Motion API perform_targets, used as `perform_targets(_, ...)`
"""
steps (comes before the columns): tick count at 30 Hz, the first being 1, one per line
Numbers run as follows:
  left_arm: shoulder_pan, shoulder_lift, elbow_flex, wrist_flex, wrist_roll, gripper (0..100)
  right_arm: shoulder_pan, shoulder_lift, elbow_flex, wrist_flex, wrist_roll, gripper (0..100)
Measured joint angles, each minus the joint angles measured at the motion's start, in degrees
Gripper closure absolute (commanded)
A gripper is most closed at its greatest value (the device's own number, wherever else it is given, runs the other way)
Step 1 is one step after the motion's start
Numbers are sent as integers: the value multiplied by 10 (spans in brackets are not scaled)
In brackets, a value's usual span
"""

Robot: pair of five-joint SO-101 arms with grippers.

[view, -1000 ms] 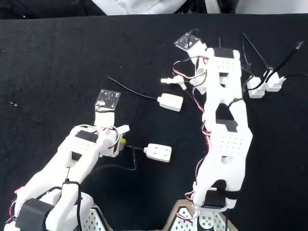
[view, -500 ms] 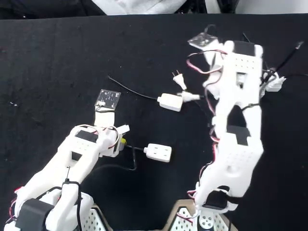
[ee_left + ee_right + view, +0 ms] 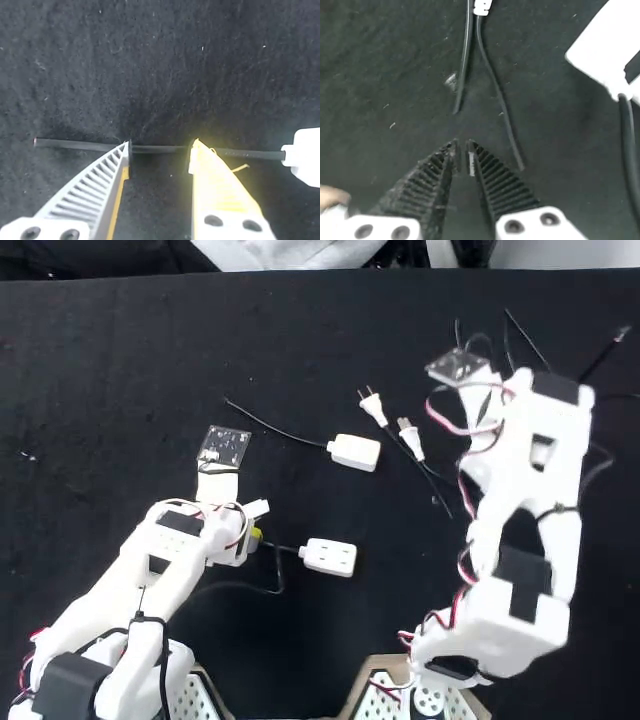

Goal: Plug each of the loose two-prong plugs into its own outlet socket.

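Note:
Two white outlet sockets lie mid-table, one (image 3: 354,452) farther back and one (image 3: 329,556) nearer the front. To the right of the far socket, two loose two-prong plugs (image 3: 372,405) (image 3: 408,437) rest on black cords. My left gripper (image 3: 222,452) (image 3: 160,145) hangs open over the near socket's black cord (image 3: 80,145), its tips on either side of it; the socket (image 3: 305,155) shows at the frame edge. My right gripper (image 3: 456,370) (image 3: 462,146) is shut on nothing, just right of the plugs, above two black cords (image 3: 492,85) and one plug end (image 3: 482,7).
The table is covered in black cloth (image 3: 120,360). A white block (image 3: 607,55) with a black cord lies near the right gripper. Thin black cords (image 3: 530,345) trail at the back right. Both arm bases stand at the front edge.
My right arm has swung to the right, away from the far socket. The plug it carried now lies loose beside the other plug. The left arm has not moved.

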Motion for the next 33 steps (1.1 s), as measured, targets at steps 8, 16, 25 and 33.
perform_targets(8, 0, 0, 0, 0, 0, 802, -93, -36, 125, -233, -131, 827)
perform_targets(16, 0, 0, 0, 0, 0, 802, -118, 84, 54, -281, -209, 887)
perform_targets(25, 0, 0, 0, 0, 0, 802, -119, 258, -140, -207, -210, 884)
perform_targets(33, 0, 0, 0, 0, 0, 802, -124, 322, -220, -194, -210, 884)
